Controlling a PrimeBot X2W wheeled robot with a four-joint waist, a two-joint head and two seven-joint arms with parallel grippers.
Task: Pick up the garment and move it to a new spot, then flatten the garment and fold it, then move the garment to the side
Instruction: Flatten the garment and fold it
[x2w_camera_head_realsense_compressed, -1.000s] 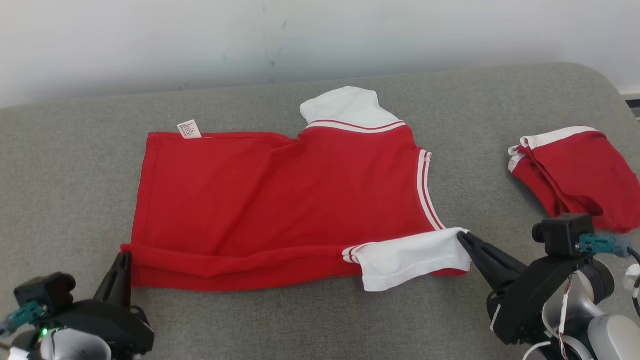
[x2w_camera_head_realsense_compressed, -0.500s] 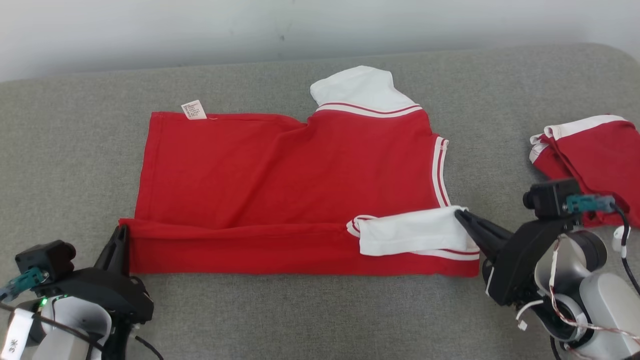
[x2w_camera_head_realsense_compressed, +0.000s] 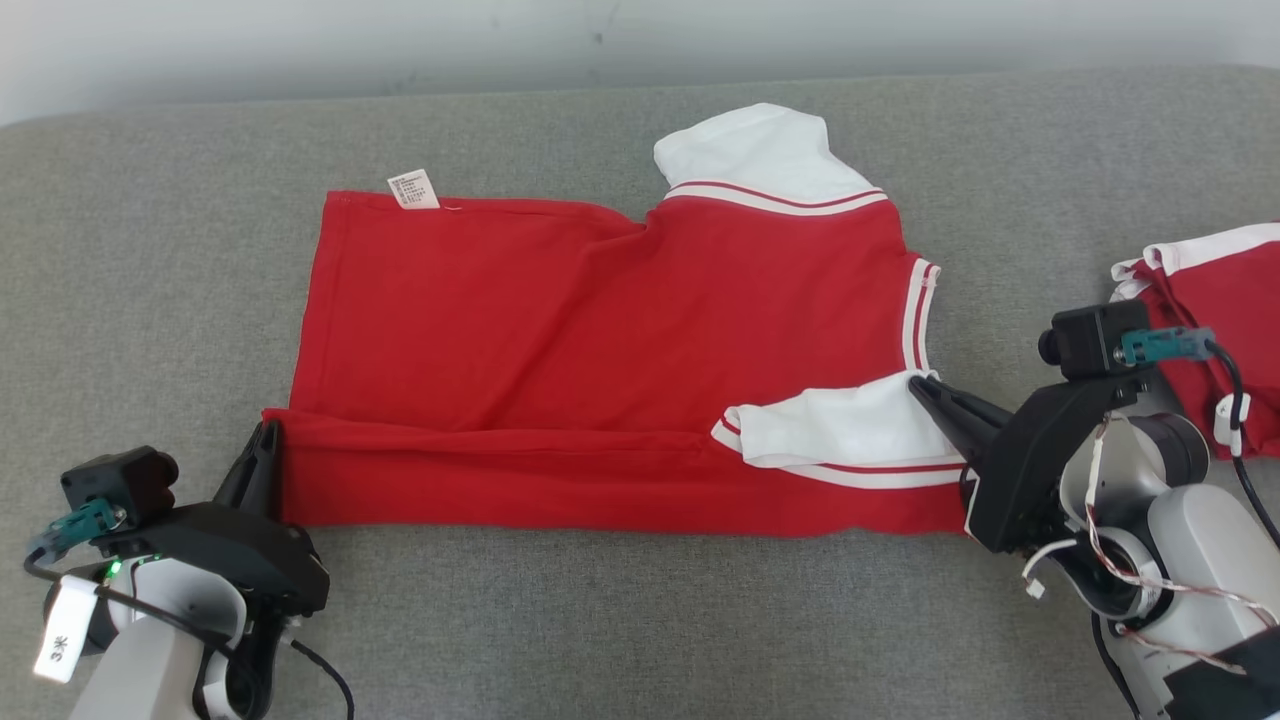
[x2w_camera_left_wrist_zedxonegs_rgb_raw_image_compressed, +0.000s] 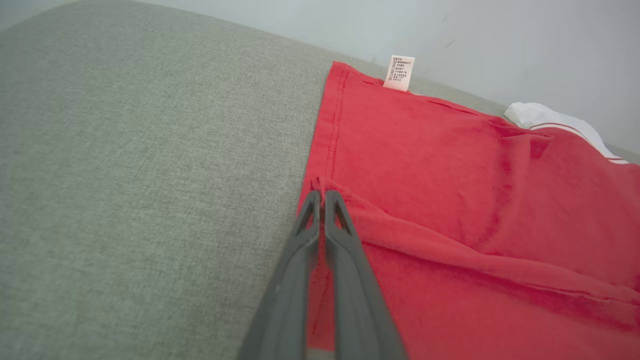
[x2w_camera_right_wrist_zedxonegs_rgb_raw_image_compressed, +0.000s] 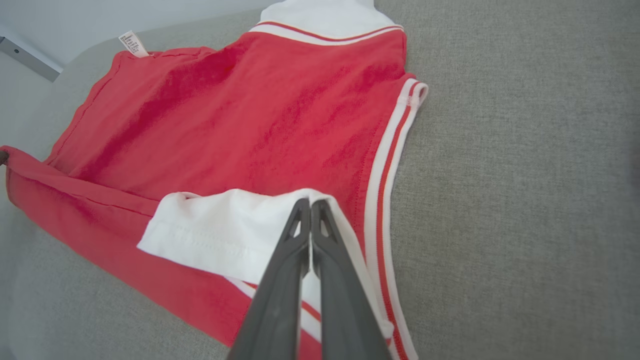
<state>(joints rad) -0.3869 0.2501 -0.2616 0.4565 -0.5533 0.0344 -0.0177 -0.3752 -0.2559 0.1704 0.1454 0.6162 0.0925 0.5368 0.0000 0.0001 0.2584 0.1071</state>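
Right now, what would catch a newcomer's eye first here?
A bright red shirt with white sleeves lies spread across the middle of a grey cushion. Its near edge is folded over, pinched at the hem corner by the left gripper and at the white sleeve by the right gripper, both shut on the cloth. A second red garment lies bunched at the far right.

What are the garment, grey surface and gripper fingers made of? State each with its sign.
Garment: soft matte knit, likely cotton jersey; it drapes and shows stitched hems. Grey surface: coarse woven upholstery-type fabric, heathered weave. Gripper fingers: dark matte moulded plastic, probably; cut-outs near tips.
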